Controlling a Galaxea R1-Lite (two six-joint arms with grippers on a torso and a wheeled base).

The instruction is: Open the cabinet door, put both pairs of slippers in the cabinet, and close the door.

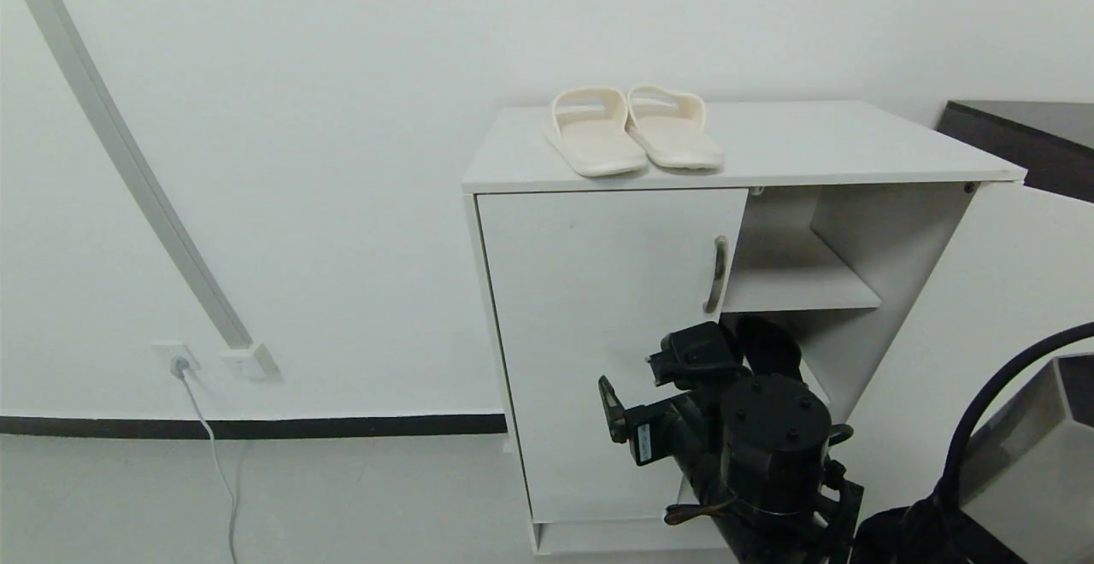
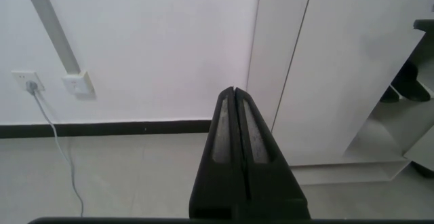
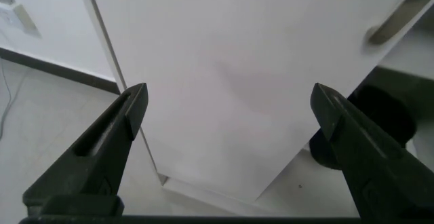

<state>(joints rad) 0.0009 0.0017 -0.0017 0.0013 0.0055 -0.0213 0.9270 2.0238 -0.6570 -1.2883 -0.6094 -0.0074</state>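
Note:
A pair of cream slippers (image 1: 632, 130) lies on top of the white cabinet (image 1: 769, 141). Its left door (image 1: 598, 333) is closed, with a metal handle (image 1: 716, 273); the right door (image 1: 983, 333) stands swung open. Black slippers (image 1: 769, 342) sit in the lower compartment, partly hidden behind my right arm. My right gripper (image 3: 229, 95) is open and empty, close in front of the closed door (image 3: 230, 68), with the handle (image 3: 400, 17) and black slippers (image 3: 380, 115) off to one side. My left gripper (image 2: 234, 98) is shut and empty, farther from the cabinet's left side (image 2: 274, 68).
A middle shelf (image 1: 795, 286) divides the open compartment. A wall socket with a plugged cable (image 1: 179, 367) and a slanted conduit (image 1: 128, 154) are on the wall at left. A dark table (image 1: 1026, 137) stands at right.

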